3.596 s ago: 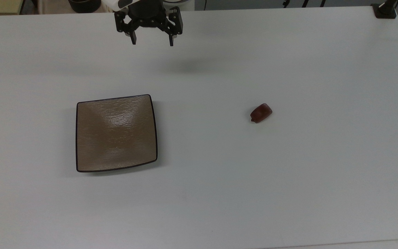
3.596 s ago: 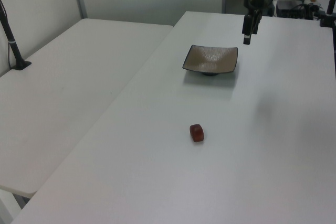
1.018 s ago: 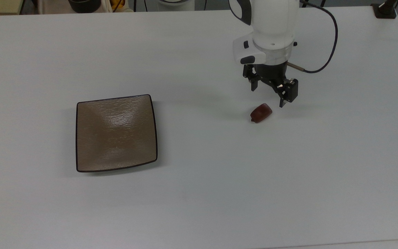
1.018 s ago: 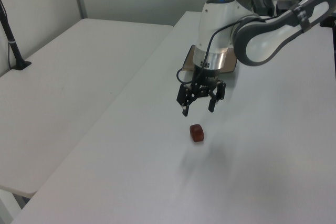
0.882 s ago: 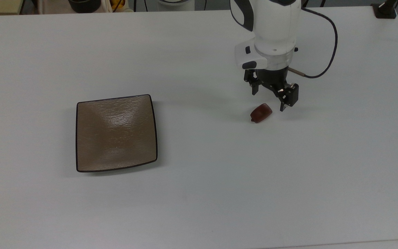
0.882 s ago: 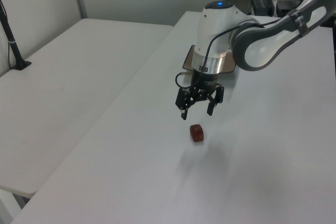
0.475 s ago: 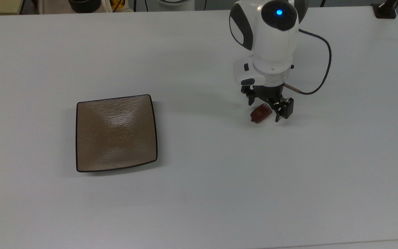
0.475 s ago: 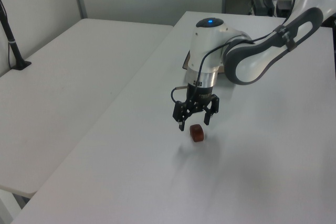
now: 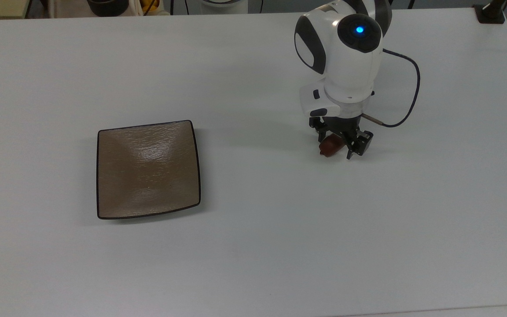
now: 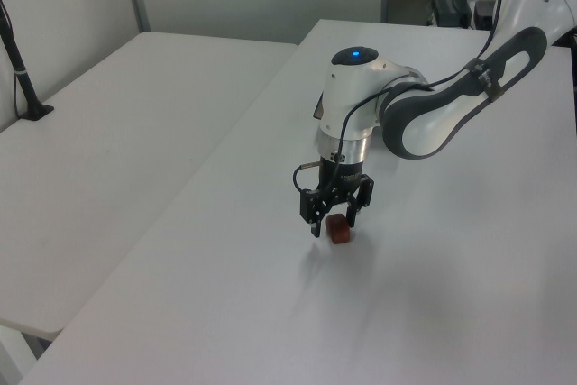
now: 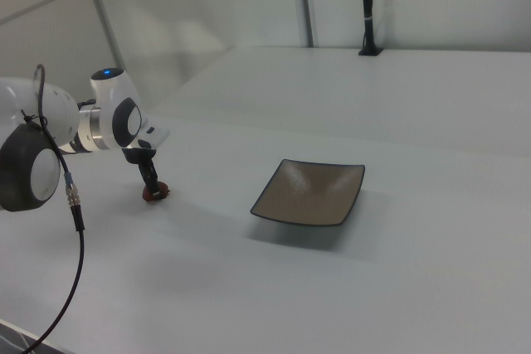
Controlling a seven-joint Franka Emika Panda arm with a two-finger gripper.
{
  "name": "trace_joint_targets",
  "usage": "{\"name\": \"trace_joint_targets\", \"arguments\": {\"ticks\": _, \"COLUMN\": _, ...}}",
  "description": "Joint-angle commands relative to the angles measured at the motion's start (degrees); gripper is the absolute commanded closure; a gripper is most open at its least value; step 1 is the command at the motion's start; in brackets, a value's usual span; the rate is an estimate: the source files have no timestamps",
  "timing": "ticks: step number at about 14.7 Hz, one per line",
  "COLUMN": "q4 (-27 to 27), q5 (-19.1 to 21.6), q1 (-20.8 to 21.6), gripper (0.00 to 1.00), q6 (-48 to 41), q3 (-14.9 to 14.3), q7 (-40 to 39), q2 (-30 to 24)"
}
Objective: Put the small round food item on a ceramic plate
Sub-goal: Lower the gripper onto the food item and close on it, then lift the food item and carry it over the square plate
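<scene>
Small round food item (image 9: pixel 329 147), reddish-brown and glossy, is lying on the white table (image 9: pixel 253 246), well apart from the ceramic plate (image 9: pixel 148 169), off toward the top view's right. The pincer (image 9: pixel 338 144) is hanging low right over it, fingers spread apart and standing either side of the lump; one dark finger (image 9: pixel 353 148) is sitting on the side away from the plate, the other on the side nearer the plate and a little behind. In the left view the pincer (image 10: pixel 334 219) is straddling the item (image 10: pixel 339 231) with its tips close to the table.

To my eye the reach is finishing and the grasp is just about to happen: nothing is clamped yet and the plate is bare. The next move is calling for the fingers to close squarely on the little lump, which looks slick and rounded, so it may squirt sideways if the squeeze is off-centre. After that comes a lift and a carry across the open table to the plate.

Hard to judge: whether the fingertips are touching the table or the item already. The wrist is covering the item's far end in the top view, and in the right view the item (image 11: pixel 155 192) is half tucked behind the pincer (image 11: pixel 151 183).
</scene>
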Motion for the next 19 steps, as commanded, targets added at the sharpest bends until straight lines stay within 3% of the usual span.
{"name": "trace_joint_targets", "arguments": {"ticks": 1, "q4": 0.79, "q5": -2.41, "q1": 0.17, "gripper": 0.90, "q6": 0.50, "q3": 0.40, "q7": -0.66, "q2": 0.55}}
{"name": "trace_joint_targets", "arguments": {"ticks": 7, "q4": 1.06, "q5": -2.67, "q1": -0.71, "gripper": 0.88, "q6": -2.29, "q3": 0.40, "q7": -7.05, "q2": -0.85}}
{"name": "trace_joint_targets", "arguments": {"ticks": 12, "q4": 5.35, "q5": -2.58, "q1": -3.33, "gripper": 0.87, "q6": -17.48, "q3": 0.31, "q7": -27.58, "q2": -2.35}}
{"name": "trace_joint_targets", "arguments": {"ticks": 14, "q4": 5.71, "q5": -2.76, "q1": -4.05, "gripper": 0.87, "q6": -19.53, "q3": -0.47, "q7": -34.90, "q2": -4.01}}
{"name": "trace_joint_targets", "arguments": {"ticks": 19, "q4": 5.72, "q5": -2.58, "q1": -4.40, "gripper": 0.87, "q6": -19.71, "q3": -9.42, "q7": -49.67, "q2": -8.76}}
